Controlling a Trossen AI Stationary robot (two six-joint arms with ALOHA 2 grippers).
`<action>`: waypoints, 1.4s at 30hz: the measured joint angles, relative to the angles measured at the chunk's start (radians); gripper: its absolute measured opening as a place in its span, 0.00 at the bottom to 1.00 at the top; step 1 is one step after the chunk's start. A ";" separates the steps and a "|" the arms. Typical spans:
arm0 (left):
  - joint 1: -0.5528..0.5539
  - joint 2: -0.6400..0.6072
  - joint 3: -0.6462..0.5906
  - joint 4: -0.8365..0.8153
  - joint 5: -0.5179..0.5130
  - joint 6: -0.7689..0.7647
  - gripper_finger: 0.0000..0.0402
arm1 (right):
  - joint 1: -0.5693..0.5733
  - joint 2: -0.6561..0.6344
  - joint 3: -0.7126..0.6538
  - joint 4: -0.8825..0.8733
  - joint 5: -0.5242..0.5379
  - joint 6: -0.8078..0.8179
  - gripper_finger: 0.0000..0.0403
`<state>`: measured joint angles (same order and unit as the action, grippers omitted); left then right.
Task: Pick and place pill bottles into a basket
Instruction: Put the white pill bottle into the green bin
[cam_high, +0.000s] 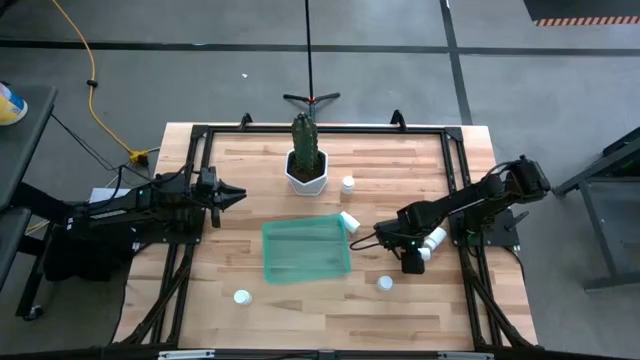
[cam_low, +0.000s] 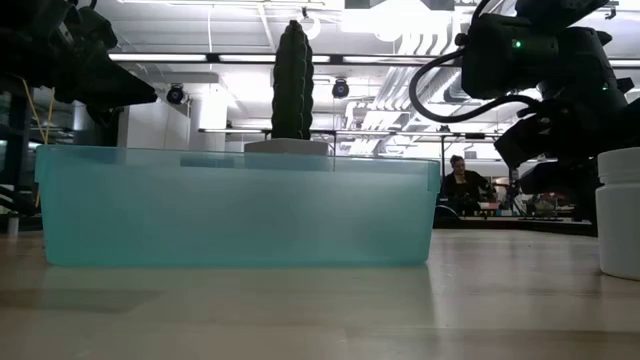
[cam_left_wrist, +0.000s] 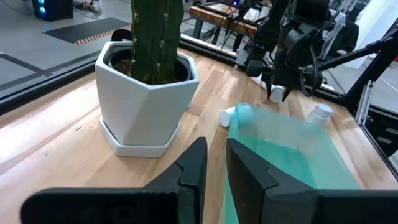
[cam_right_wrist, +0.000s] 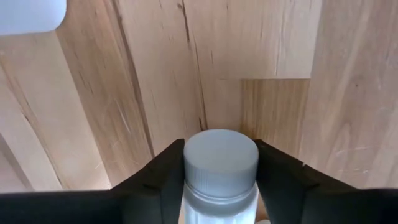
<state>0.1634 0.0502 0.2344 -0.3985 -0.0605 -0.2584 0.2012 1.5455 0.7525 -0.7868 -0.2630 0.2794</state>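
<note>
The teal-green tray (cam_high: 305, 250) lies mid-table, and it fills the low view (cam_low: 235, 205). My right gripper (cam_high: 412, 256) is to the tray's right, shut on a white pill bottle (cam_right_wrist: 221, 168). It hangs above the table in the left wrist view (cam_left_wrist: 292, 68). Other bottles: one lies at the tray's far right corner (cam_high: 349, 221), one stands by the pot (cam_high: 348, 184), one lies beside my right gripper (cam_high: 436, 238), and two stand near the front (cam_high: 385, 283) (cam_high: 241, 296). My left gripper (cam_left_wrist: 214, 168) waits at the table's left, open by a narrow gap, empty. My right gripper pinches the bottle between its two fingers, which sit on opposite sides just behind the white cap (cam_right_wrist: 221, 152). The bottle lies across the fingers, cap toward the wrist camera. The fingers point nearly straight down.
A white hexagonal pot with a cactus (cam_high: 305, 168) stands behind the tray. Black frame rails run along the table's left, right and far edges. Bare wood lies in front of the tray.
</note>
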 joint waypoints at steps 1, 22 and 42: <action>0.000 0.000 0.000 0.000 0.000 0.000 0.24 | 0.000 0.000 0.000 0.000 0.000 0.000 0.38; 0.000 0.000 0.000 0.003 0.000 0.000 0.24 | 0.000 -0.001 0.037 0.006 0.060 -0.004 0.36; 0.000 0.000 0.000 0.003 -0.005 0.000 0.24 | -0.061 -0.001 0.317 0.014 0.185 -0.071 0.36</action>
<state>0.1631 0.0502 0.2344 -0.3954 -0.0654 -0.2584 0.1402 1.5448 1.0698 -0.7731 -0.0784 0.2081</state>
